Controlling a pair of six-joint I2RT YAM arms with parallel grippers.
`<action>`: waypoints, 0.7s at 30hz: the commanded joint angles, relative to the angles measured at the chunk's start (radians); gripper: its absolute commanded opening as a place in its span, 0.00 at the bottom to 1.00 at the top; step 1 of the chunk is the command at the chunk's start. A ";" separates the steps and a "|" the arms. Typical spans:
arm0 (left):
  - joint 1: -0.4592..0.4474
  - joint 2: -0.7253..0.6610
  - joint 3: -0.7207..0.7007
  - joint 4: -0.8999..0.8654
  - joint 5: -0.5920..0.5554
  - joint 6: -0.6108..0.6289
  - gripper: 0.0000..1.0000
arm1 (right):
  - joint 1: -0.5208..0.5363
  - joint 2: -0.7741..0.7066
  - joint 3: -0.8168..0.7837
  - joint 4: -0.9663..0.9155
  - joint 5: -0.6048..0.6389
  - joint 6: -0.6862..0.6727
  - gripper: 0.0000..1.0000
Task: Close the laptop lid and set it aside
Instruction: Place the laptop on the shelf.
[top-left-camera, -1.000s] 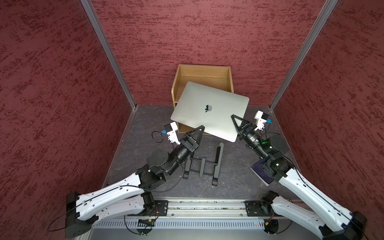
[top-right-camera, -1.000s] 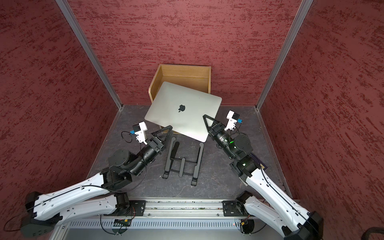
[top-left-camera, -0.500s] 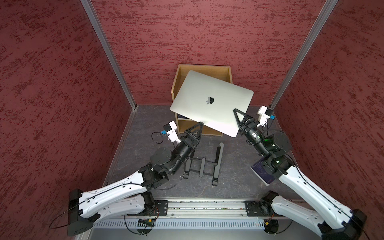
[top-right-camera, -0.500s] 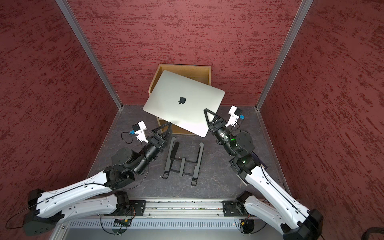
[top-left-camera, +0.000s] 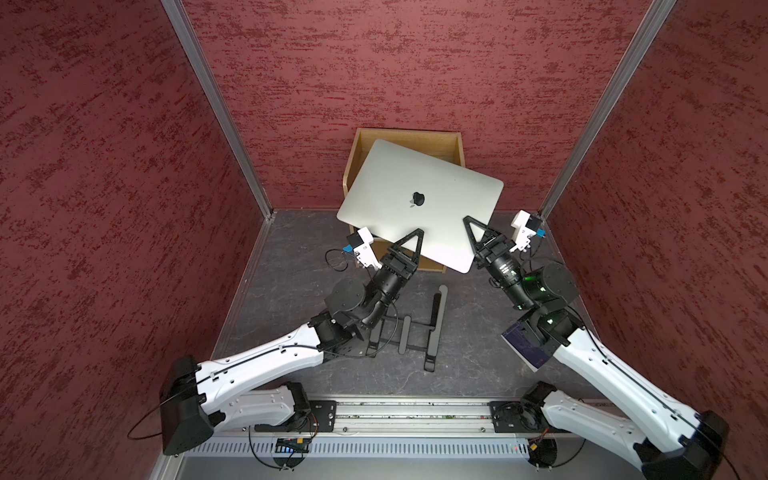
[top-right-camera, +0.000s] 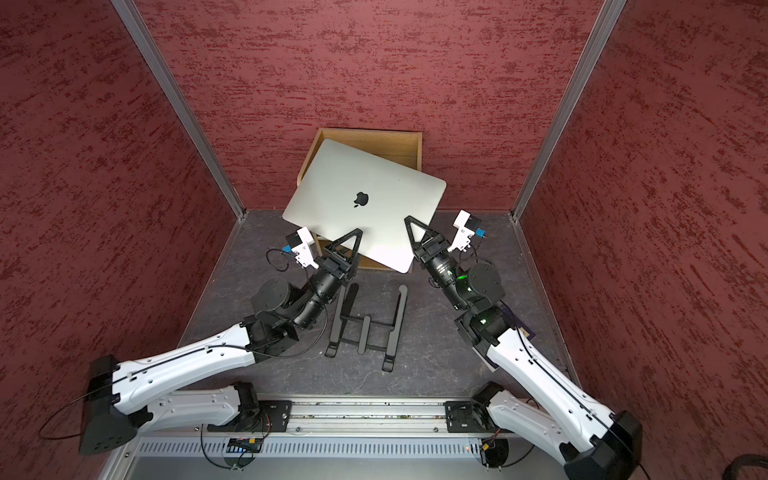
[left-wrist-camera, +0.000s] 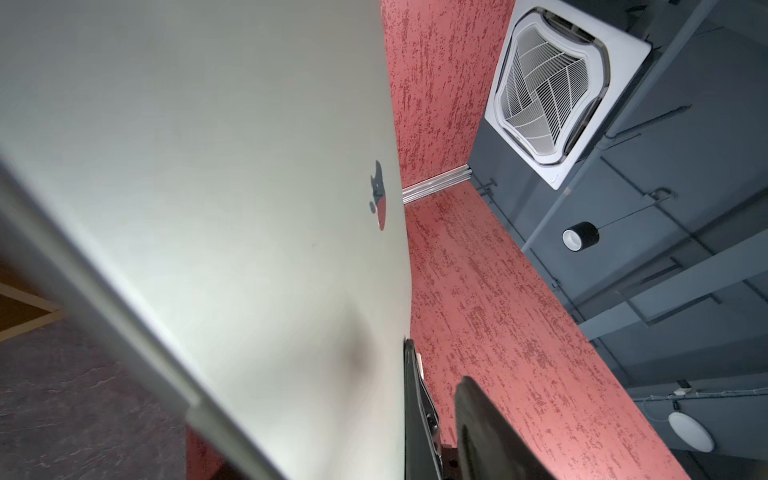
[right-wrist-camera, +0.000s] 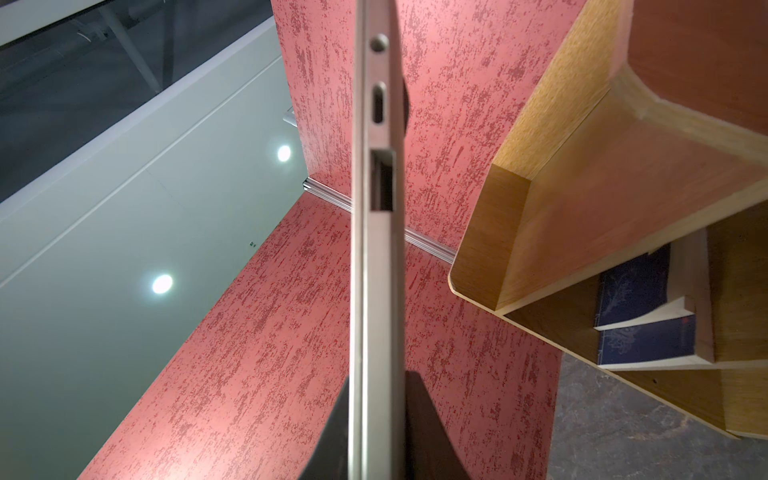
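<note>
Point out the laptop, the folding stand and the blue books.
laptop (top-left-camera: 390, 183): in a top view, on its silver top face.
folding stand (top-right-camera: 395, 328): in a top view, on one long rail.
blue books (right-wrist-camera: 633, 286): right wrist view, on a dark cover.

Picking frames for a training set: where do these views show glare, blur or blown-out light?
In both top views the laptop lid carries a bright glare patch toward its near corner; in the left wrist view the lid's close edge is out of focus; in the right wrist view the ceiling lights are blown out, and the laptop edge softens close to the lens.
</note>
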 joint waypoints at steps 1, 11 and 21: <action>0.012 0.029 0.032 0.049 0.016 -0.007 0.48 | 0.009 -0.039 0.050 0.263 0.040 0.029 0.00; 0.040 0.083 0.041 0.146 0.025 -0.031 0.28 | 0.015 -0.019 0.038 0.283 0.050 0.047 0.00; 0.066 0.119 0.071 0.137 0.066 -0.060 0.18 | 0.021 0.001 0.035 0.293 0.051 0.052 0.00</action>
